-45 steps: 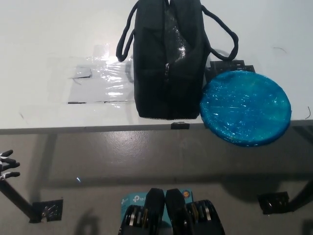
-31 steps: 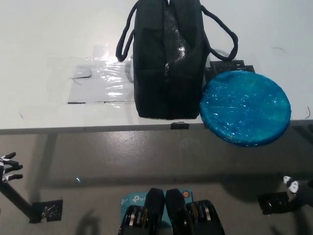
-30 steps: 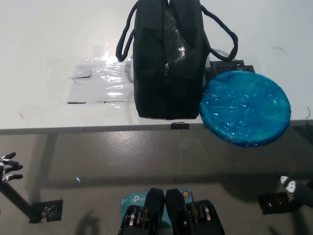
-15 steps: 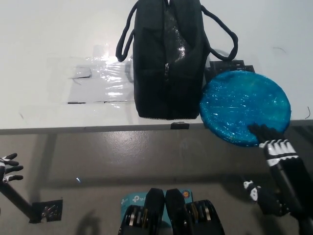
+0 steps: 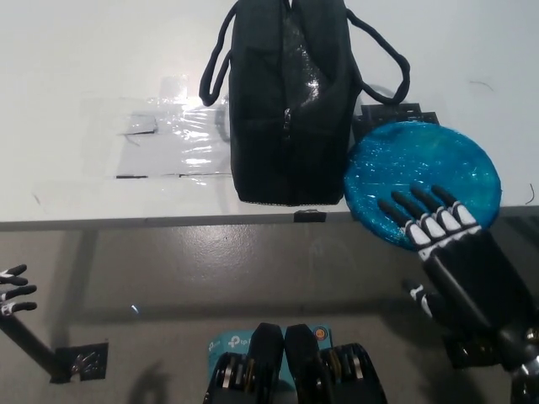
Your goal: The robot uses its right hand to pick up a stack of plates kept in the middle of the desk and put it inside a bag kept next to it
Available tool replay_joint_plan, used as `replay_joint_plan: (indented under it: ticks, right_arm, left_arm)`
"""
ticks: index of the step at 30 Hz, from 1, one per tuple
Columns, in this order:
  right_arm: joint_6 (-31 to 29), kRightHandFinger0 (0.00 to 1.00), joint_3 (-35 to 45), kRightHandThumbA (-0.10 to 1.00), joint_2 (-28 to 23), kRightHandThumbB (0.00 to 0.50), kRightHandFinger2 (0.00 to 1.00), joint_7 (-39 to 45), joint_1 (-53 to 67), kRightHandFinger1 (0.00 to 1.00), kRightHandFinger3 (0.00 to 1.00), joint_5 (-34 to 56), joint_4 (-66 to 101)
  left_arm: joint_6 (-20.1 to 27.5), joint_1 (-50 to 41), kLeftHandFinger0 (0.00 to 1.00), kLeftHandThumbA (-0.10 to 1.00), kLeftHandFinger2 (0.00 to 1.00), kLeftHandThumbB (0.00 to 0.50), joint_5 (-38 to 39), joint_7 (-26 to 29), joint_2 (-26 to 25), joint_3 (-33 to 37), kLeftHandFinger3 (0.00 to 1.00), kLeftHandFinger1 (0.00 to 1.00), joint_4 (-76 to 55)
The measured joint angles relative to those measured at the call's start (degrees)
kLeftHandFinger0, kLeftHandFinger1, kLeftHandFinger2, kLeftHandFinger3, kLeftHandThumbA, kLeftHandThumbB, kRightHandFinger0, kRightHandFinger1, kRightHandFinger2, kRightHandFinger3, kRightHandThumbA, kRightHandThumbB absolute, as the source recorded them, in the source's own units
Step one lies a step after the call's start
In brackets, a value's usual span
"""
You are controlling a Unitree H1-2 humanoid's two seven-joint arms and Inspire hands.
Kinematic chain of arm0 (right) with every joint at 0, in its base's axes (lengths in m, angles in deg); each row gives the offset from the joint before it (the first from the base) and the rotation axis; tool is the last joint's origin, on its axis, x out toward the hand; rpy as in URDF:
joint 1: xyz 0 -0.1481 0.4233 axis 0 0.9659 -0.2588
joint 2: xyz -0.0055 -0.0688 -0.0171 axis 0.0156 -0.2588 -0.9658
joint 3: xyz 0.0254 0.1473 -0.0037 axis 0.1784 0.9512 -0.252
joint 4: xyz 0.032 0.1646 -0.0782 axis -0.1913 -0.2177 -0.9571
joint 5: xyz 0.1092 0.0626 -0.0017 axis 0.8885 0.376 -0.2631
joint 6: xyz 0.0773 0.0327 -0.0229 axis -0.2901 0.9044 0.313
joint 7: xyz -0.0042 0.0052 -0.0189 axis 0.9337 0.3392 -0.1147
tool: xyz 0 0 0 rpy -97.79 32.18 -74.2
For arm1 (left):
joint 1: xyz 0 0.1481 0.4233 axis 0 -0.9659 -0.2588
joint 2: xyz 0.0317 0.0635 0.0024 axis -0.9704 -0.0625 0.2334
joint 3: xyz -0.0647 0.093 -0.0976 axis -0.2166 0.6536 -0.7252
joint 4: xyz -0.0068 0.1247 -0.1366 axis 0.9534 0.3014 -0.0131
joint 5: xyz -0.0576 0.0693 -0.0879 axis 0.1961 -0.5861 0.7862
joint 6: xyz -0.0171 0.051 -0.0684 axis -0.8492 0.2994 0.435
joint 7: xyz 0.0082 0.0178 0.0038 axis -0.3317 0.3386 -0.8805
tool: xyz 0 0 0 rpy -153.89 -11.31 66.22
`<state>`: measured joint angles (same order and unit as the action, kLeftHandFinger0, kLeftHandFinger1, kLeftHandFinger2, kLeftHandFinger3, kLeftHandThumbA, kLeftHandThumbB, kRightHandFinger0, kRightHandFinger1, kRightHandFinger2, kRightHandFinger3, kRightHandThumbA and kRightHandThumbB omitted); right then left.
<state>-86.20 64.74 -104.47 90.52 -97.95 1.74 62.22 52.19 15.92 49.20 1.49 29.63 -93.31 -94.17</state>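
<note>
The right hand (image 5: 440,240) is shown spread flat, grasping nothing, with its fingers (image 5: 418,206) laid over the near edge of the plates (image 5: 421,178); whether contact is made cannot be told. The left hand (image 5: 14,287) is seen at the lower left edge, below the desk (image 5: 84,76), fingers apart. The plates, a blue, glossy, wrinkled round stack, overhang the desk's front edge, just right of the black bag (image 5: 289,101), which stands with two rope handles.
</note>
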Motion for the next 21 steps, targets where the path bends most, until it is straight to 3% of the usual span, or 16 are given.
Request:
replay_joint_plan:
  ticks: [2, 5, 12, 13, 21]
  right_arm:
    - [-0.02, 1.00, -0.57, 0.88, -0.59, 0.500, 1.00, 0.48, -1.36, 1.00, 1.00, -2.35, -0.65]
    - [0.04, 1.00, -1.35, 0.88, -0.73, 0.500, 1.00, 1.00, -2.80, 1.00, 1.00, -6.07, -1.67]
    - [0.98, 1.00, -2.33, 0.80, 0.81, 0.500, 1.00, 3.97, -3.41, 1.00, 1.00, -11.90, -3.80]
    - [1.13, 1.00, -2.37, 0.74, 1.16, 0.500, 1.00, 4.28, -3.38, 1.00, 1.00, -12.14, -3.96]
    - [2.99, 1.00, -2.11, 0.72, 4.01, 0.500, 1.00, 6.80, -1.32, 1.00, 1.00, -12.25, -5.48]
  left_arm:
    - [-0.12, 0.05, 0.45, 0.73, 0.68, 0.000, 0.12, 0.00, 0.00, -0.20, 0.81, 0.52, 0.00]
    - [-0.28, 0.13, 0.44, 0.72, 0.67, 0.000, 0.32, 0.01, 0.01, -0.41, 0.80, 0.51, -0.01]
    - [-0.34, 0.54, 0.43, 0.69, 0.66, 0.000, 0.58, 0.05, -0.01, -0.53, 0.79, 0.50, -0.37]
    - [-0.35, 0.61, 0.44, 0.69, 0.66, 0.000, 0.58, 0.05, 0.00, -0.52, 0.79, 0.51, -0.37]
    - [-0.36, 0.73, 0.45, 0.69, 0.64, 0.000, 0.57, 0.07, 0.00, -0.49, 0.77, 0.52, -0.40]
